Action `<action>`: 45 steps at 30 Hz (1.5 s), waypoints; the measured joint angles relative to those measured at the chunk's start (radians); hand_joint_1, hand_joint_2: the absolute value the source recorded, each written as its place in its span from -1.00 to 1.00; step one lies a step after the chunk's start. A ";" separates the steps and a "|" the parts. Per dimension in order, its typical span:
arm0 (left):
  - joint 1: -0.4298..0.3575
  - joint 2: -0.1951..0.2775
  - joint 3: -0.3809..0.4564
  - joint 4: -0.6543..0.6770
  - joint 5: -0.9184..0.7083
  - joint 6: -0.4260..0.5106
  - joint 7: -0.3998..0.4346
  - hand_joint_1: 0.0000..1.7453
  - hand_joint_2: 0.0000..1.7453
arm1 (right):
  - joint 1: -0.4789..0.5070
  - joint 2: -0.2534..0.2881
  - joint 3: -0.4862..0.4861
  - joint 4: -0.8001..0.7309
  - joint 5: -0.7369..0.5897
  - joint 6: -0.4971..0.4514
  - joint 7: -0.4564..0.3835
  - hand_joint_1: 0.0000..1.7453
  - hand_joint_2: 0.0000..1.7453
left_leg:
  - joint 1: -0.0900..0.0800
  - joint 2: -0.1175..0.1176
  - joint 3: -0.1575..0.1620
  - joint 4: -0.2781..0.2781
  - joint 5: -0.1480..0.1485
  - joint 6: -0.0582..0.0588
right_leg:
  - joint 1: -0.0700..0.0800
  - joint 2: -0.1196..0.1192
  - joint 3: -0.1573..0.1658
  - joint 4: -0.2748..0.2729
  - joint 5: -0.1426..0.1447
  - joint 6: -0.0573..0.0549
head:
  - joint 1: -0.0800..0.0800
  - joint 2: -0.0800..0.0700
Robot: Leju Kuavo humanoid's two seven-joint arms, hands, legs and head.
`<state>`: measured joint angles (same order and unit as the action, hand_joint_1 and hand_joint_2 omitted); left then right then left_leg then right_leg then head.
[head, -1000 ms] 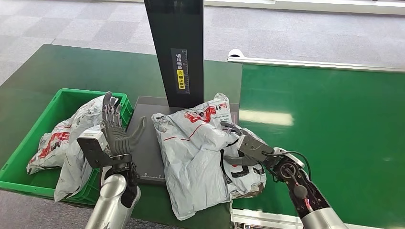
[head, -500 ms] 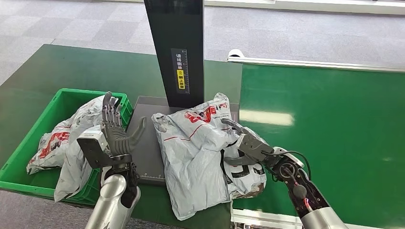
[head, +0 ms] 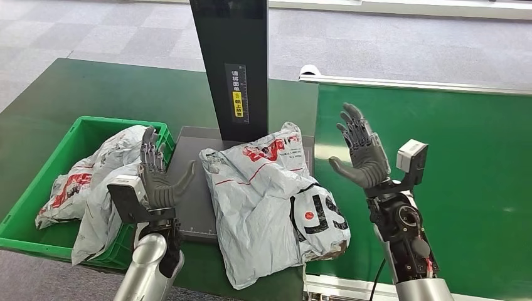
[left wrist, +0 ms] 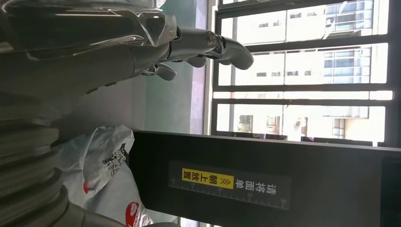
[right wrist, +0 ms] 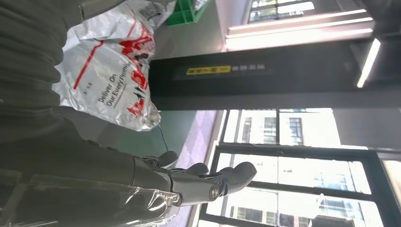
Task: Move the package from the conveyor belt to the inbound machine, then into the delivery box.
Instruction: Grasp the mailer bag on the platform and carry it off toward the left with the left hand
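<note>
Crumpled grey plastic mailer package (head: pixel 270 200) centre frame, on dark inbound machine plate (head: pixel 191 188), overhanging lower edge. Right hand (head: pixel 361 153) raised right, left hand (head: pixel 157 179) lower left, both spread, empty. Risk: slippery bag slides off during regrasp toward green plastic delivery box (head: pixel 28 216).

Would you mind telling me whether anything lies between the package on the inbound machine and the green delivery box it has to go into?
The left hand, open and raised, hangs over the machine plate between the package and the delivery box. The box already holds other grey bags, one draped over its near wall.
</note>
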<state>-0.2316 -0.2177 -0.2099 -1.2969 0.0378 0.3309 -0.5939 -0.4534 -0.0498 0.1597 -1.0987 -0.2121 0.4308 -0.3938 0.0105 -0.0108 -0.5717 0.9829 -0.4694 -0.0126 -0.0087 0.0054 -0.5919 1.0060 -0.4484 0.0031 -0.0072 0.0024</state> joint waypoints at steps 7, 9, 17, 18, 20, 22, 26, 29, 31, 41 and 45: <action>0.000 0.002 -0.011 0.009 0.003 -0.038 0.008 -1.00 1.00 | 0.000 0.013 -0.056 -0.006 -0.062 -0.002 0.001 -1.00 1.00 | 0.000 0.000 0.000 0.000 0.000 0.000 | 0.000 0.000 0.000 0.000 0.000 0.000 | 0.000 0.000; -0.001 0.004 -0.019 0.011 -0.008 -0.062 0.011 -1.00 1.00 | 0.000 0.016 -0.063 -0.006 -0.076 -0.004 0.004 -1.00 1.00 | 0.000 0.000 0.000 0.000 0.000 0.000 | 0.000 0.000 0.000 0.000 0.000 0.000 | 0.000 0.000; -0.032 0.039 -0.145 0.057 -0.587 0.007 0.139 -1.00 1.00 | -0.015 0.016 -0.070 0.011 -0.084 -0.005 0.015 -1.00 1.00 | 0.000 0.000 0.000 0.000 0.000 0.000 | 0.000 0.000 0.000 0.000 0.000 0.000 | 0.000 0.000; -0.040 0.041 -0.170 0.073 -0.664 -0.001 0.172 -1.00 1.00 | -0.022 0.017 -0.070 0.018 -0.083 -0.001 0.015 -1.00 1.00 | 0.000 0.000 0.000 0.000 0.000 0.000 | 0.000 0.000 0.000 0.000 0.000 0.000 | 0.000 0.000; -0.056 0.045 -0.213 0.110 -0.771 -0.028 0.219 -1.00 1.00 | -0.037 0.018 -0.070 0.037 -0.079 0.007 0.016 -1.00 1.00 | 0.000 0.000 0.000 0.000 0.000 0.000 | 0.000 0.000 0.000 0.000 0.000 0.001 | 0.000 0.000; -0.075 0.048 -0.250 0.156 -0.850 -0.069 0.256 -1.00 1.00 | -0.055 0.020 -0.069 0.061 -0.075 0.011 0.015 -1.00 1.00 | 0.000 0.000 0.000 0.000 0.000 0.000 | 0.000 0.000 0.000 0.000 0.001 0.001 | 0.000 0.000; -0.113 0.052 -0.294 0.263 -0.947 -0.172 0.312 -1.00 1.00 | -0.083 0.025 -0.069 0.097 -0.063 0.011 0.015 -1.00 1.00 | 0.000 0.000 0.000 0.000 0.000 0.000 | 0.000 0.000 0.000 0.000 0.001 0.001 | 0.000 0.000; -0.129 0.052 -0.307 0.325 -0.970 -0.197 0.319 -1.00 1.00 | -0.093 0.027 -0.069 0.116 -0.059 0.011 0.015 -1.00 1.00 | 0.000 0.000 0.000 0.000 0.000 0.000 | 0.000 0.000 0.000 0.000 0.001 0.001 | 0.000 0.000; -0.143 0.051 -0.313 0.354 -0.979 -0.223 0.324 -1.00 1.00 | -0.096 0.028 -0.069 0.125 -0.053 0.011 0.015 -1.00 1.00 | 0.000 0.000 0.000 0.000 0.000 0.000 | 0.000 0.000 0.000 0.000 0.001 0.001 | 0.000 0.000; -0.189 0.044 -0.314 0.455 -0.991 -0.326 0.317 0.97 0.50 | -0.099 0.041 -0.069 0.149 -0.017 0.000 0.009 -1.00 1.00 | 0.000 0.000 0.004 0.000 0.000 0.000 | 0.000 -0.001 0.005 0.000 0.001 0.001 | 0.000 0.000; -0.177 0.044 -0.314 0.461 -1.029 -0.217 0.291 1.00 -1.00 | -0.079 0.041 -0.076 0.135 -0.012 -0.007 0.012 -1.00 1.00 | 0.000 0.000 0.005 0.000 0.000 0.000 | 0.000 -0.001 0.006 0.000 0.001 0.001 | 0.000 0.000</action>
<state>-0.4088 -0.1734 -0.5238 -0.8364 -0.9913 0.1143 -0.3028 -0.5327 -0.0084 0.0841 -0.9640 -0.2239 0.4233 -0.3820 0.0101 -0.0112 -0.5665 0.9829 -0.4693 -0.0125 -0.0091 0.0048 -0.5857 1.0059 -0.4478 0.0039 -0.0072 0.0023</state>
